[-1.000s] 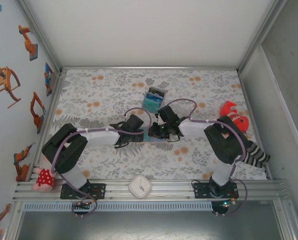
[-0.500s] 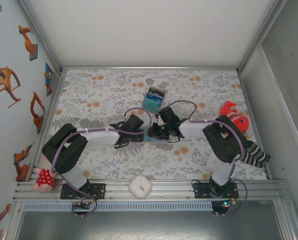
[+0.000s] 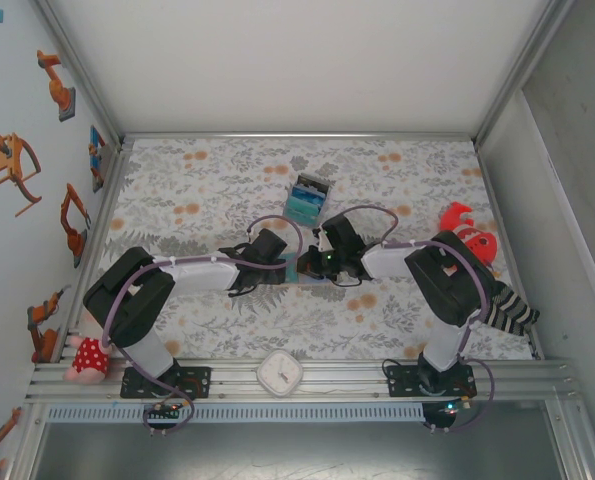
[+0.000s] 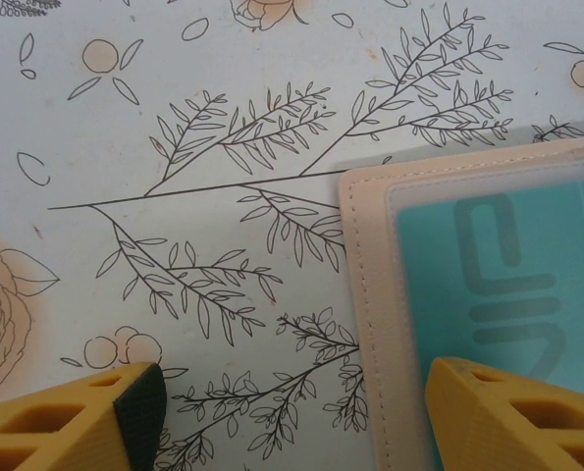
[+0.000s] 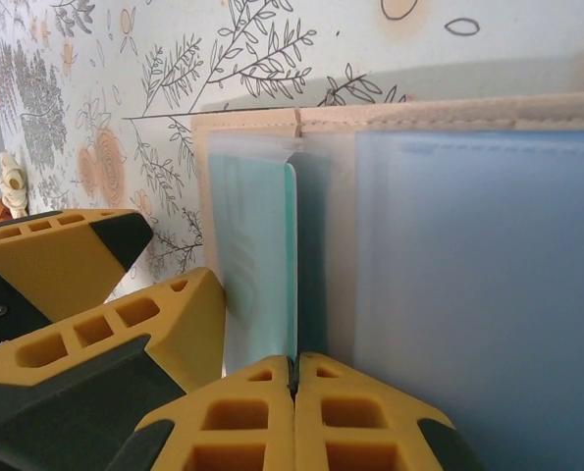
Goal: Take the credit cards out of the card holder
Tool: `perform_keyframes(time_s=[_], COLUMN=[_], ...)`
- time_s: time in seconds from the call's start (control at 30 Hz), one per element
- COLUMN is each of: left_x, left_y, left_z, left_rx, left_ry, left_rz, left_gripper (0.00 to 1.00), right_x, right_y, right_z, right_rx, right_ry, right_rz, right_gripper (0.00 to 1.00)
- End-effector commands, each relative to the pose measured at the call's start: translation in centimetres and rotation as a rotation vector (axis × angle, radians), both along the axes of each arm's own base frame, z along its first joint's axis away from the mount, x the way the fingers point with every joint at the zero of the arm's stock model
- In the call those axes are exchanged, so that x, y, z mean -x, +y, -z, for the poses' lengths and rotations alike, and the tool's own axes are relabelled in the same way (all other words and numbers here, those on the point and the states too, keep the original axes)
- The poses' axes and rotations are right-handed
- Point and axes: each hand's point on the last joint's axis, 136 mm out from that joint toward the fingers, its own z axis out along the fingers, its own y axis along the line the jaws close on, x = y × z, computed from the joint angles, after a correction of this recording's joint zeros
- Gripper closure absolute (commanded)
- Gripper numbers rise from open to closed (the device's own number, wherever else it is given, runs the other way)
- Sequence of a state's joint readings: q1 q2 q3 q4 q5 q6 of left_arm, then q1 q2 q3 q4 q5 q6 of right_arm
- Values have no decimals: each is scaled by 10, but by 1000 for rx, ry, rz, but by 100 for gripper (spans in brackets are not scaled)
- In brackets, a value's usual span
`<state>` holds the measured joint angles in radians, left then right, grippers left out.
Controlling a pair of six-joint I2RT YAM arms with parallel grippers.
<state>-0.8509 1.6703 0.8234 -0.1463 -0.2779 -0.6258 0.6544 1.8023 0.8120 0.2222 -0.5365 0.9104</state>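
The tan card holder [image 4: 368,294] lies open on the flowered table, its stitched edge [image 5: 419,113] toward the far side. A teal credit card [image 5: 257,245] stands up out of a clear pocket, and my right gripper [image 5: 293,378] is shut on its near edge. My left gripper [image 4: 292,402] is open and straddles the holder's edge. One of its fingers [image 4: 507,412] is over the teal card face [image 4: 507,265] and the other is over the bare table. From above, both grippers, left [image 3: 280,262] and right [image 3: 314,264], meet at mid-table over the holder [image 3: 299,279].
An open box with teal and blue things in it lies just behind the grippers. A red toy [image 3: 467,228] and a striped sock [image 3: 512,310] sit at the right. A white clock [image 3: 279,372] rests on the front rail, and a spotted red toy [image 3: 85,360] is at the front left.
My right gripper has closed fully and its wrist has shifted slightly to the right. The left arm has stayed still.
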Motion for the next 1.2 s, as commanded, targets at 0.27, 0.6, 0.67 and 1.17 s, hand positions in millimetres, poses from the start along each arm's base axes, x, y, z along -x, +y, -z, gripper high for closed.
perform_keyframes(time_s=[0.27, 0.6, 0.67, 1.17], left_x=[20, 19, 19, 19], left_y=[12, 13, 13, 13], left_z=[19, 23, 22, 21], left_rx=[-87, -102, -102, -107], left_ry=[97, 104, 105, 104], left_rz=[11, 12, 13, 14], left_gripper=[32, 33, 33, 33], right_x=[-5, -7, -7, -9], right_y=[-17, -25, -24, -28], right_z=[-2, -8, -9, -6], right_rx=[-14, -21, -31, -57], right_ry=[-1, -13, -13, -3], right_rz=[38, 43, 41, 57], right_gripper=[100, 96, 96, 93])
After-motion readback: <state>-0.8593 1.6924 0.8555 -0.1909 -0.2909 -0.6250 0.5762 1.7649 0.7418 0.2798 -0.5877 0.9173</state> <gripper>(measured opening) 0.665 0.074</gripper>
